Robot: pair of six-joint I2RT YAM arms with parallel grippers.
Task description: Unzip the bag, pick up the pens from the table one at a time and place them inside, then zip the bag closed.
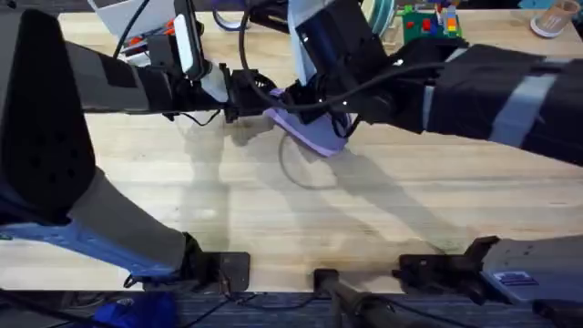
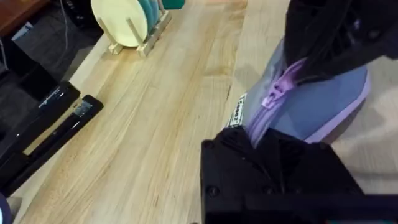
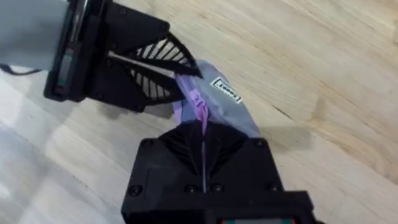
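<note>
Hiding most of the bag (image 1: 314, 135), left gripper (image 1: 258, 102) and right gripper (image 1: 321, 102) clamp it near one end.

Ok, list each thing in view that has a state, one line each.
Soft lavender-purple fabric pouch: held off the light wooden table, tilted, zipper looks closed where visible.
Left gripper: shut on one end of the pouch.
Right gripper: shut on the zipper pull near that end.
Pale yellow plates: upright in a wooden rack.
</note>
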